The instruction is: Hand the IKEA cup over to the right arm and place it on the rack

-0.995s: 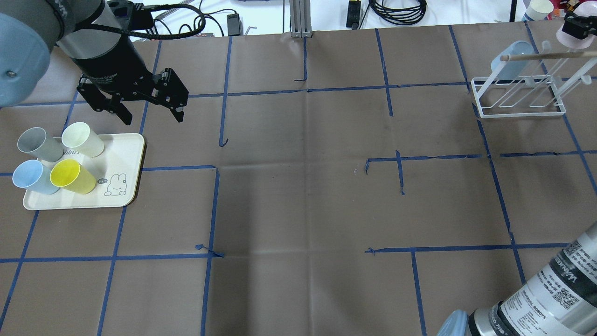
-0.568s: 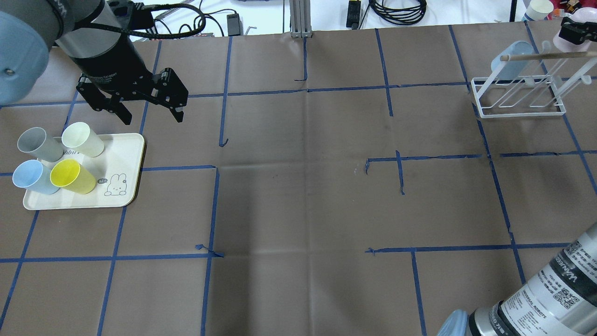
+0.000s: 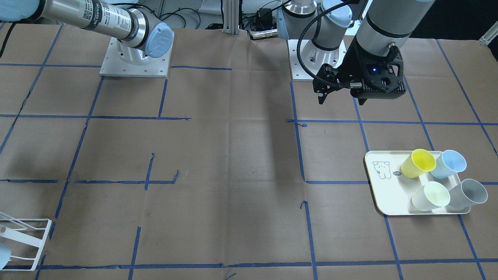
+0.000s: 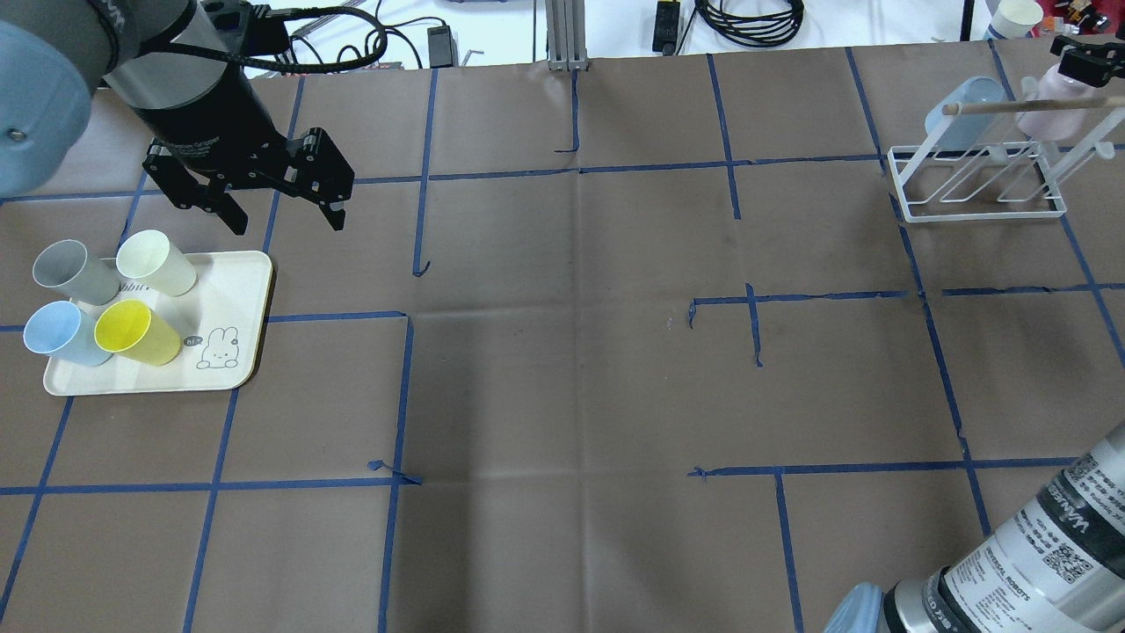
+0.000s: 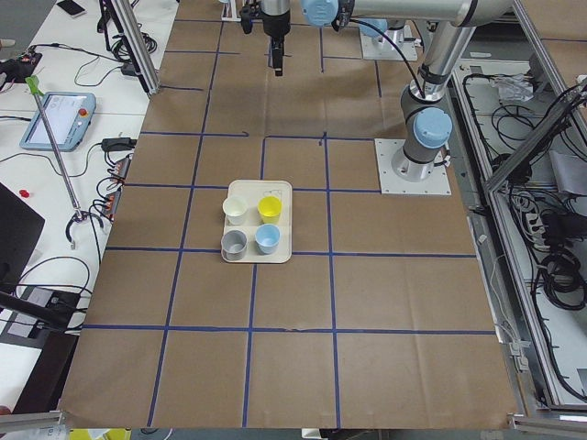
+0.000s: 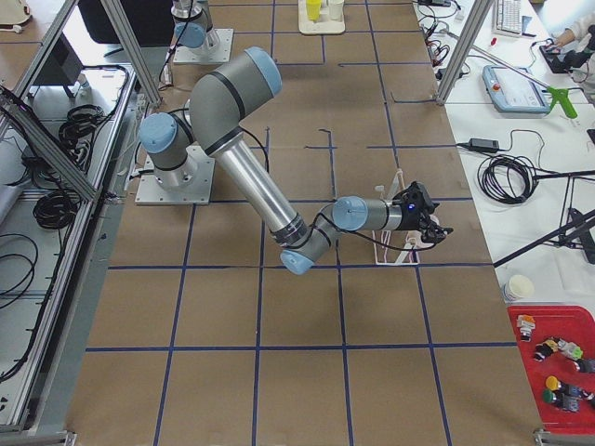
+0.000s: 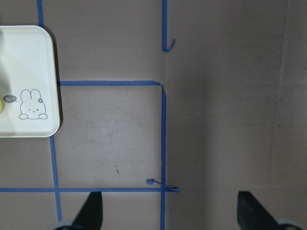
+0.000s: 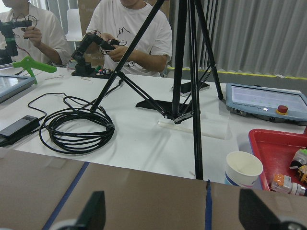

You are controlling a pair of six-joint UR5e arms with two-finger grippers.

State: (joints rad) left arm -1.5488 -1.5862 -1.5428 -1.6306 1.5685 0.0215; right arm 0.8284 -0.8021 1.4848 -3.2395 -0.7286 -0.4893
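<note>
A pink cup [image 4: 1046,110] stands mouth-down among the bars of the white wire rack [image 4: 976,209], beside a light blue cup [image 4: 967,110]. My right gripper [image 4: 1083,48] hovers just above the pink cup. In the right wrist view its fingers [image 8: 93,211] are spread open with nothing between them. On the far side of the table my left gripper [image 4: 286,220] hangs open and empty, just behind the cream tray [image 4: 237,290]. That tray holds grey [image 4: 70,271], cream [image 4: 156,262], blue [image 4: 61,332] and yellow [image 4: 136,332] cups standing upright.
Brown paper with blue tape lines covers the table [image 4: 571,352]. Beyond its far edge lie cables [image 8: 76,127], a tripod [image 8: 182,57], a paper cup [image 8: 243,167] and a red bin [image 8: 278,143], where people sit. The right arm's base link [image 4: 1037,554] fills the near right corner.
The pink cup has dropped lower and leftward onto the rack, clear of the right gripper, which shifted slightly left. The left arm has barely moved.
</note>
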